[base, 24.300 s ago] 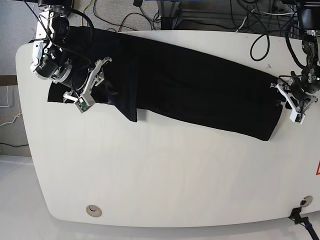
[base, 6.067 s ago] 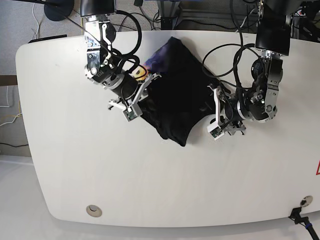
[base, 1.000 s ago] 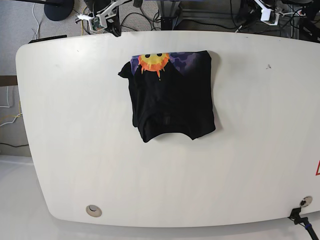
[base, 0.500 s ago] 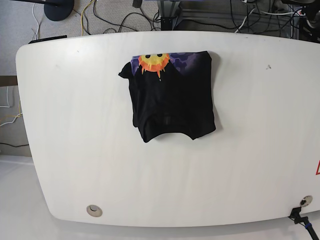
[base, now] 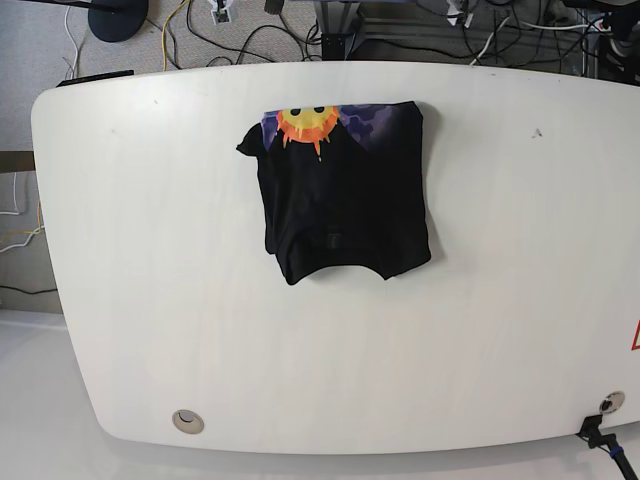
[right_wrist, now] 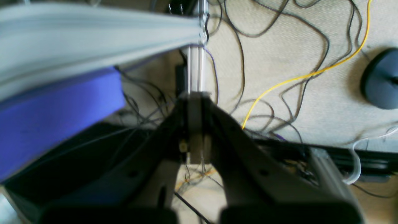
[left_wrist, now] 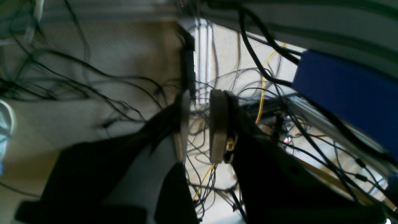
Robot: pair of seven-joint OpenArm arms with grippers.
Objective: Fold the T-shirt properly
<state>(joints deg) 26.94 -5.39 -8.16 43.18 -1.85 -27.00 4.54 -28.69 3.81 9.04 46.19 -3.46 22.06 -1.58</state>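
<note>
The black T-shirt point(base: 345, 200) lies folded into a rough rectangle on the far middle of the white table point(base: 500, 330). An orange sun face point(base: 305, 122) and purple print point(base: 372, 118) show along its far edge. No gripper touches it, and both arms are pulled back past the table's far edge. In the left wrist view my left gripper point(left_wrist: 201, 96) hangs over the cabled floor, its fingers a little apart with nothing between them. My right gripper point(right_wrist: 194, 96) is shut and empty, also over the floor.
Tangled cables and a yellow cable point(right_wrist: 298, 77) cover the carpet behind the table. A blue block point(left_wrist: 348, 93) sits near the left gripper. A black round stand base point(base: 115, 18) is at the far left. A metal grommet point(base: 187, 421) marks the near left.
Both arms have come just into sight at the base view's top edge over the last second. The T-shirt has stayed still.
</note>
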